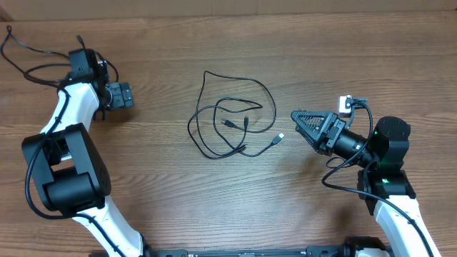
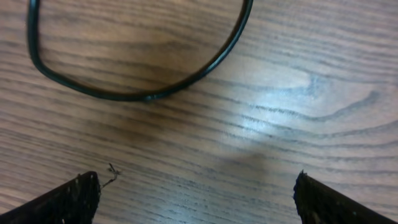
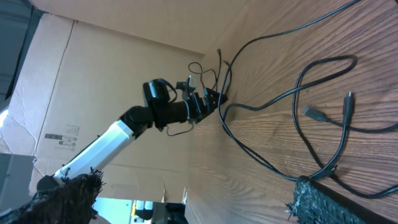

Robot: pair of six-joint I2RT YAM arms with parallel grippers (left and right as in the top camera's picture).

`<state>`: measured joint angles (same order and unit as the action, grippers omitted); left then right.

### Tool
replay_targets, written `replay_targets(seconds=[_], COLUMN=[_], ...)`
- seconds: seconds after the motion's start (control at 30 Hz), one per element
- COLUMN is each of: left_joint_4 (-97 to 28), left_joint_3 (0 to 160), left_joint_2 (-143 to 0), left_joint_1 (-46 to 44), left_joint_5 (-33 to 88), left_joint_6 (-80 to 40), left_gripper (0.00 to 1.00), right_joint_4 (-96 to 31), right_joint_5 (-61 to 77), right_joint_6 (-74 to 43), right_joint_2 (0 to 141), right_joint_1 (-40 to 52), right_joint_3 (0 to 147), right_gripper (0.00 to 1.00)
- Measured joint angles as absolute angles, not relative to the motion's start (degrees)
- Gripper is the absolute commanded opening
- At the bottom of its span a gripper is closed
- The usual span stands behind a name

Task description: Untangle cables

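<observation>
The cables (image 1: 232,123) lie in one loose tangle of thin black loops at the middle of the wooden table, with a silver plug end (image 1: 280,136) at its right. My right gripper (image 1: 303,127) hovers open just right of that plug, touching nothing. In the right wrist view the cables (image 3: 292,93) run across the wood above the gripper (image 3: 199,199), and two plugs (image 3: 311,113) show. My left gripper (image 1: 123,95) sits open at the far left, well away from the tangle. Only bare wood lies between its fingers (image 2: 68,199).
A thicker black cord (image 2: 137,94) curves over the wood ahead of the left gripper; I cannot tell which cord it is. A separate loose cable (image 1: 28,68) loops at the far left. A cardboard wall (image 3: 93,93) stands along the table's back edge.
</observation>
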<state>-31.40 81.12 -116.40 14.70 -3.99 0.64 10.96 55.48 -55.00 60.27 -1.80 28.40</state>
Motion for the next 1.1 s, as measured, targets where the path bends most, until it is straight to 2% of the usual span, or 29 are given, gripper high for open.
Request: replay_targets(seconds=[0.63,1.1], left_joint_4=[-15.4,11.6], left_joint_3=[73.0,73.7], left_joint_2=[-117.3,-126.4], left_joint_1=[14.7,14.7], left_joint_5=[-4.1,-1.9], left_joint_6=[0.6,0.2], left_gripper=[1.0,0.99], right_joint_4=[10.2,9.8], right_joint_5=[55.4,55.2], right_joint_6=[-54.3,-54.0], right_joint_2=[60.3,60.3], right_joint_1=[-1.8,-1.8], right_joint_3=[28.4,28.4], right_gripper=[1.0,1.0])
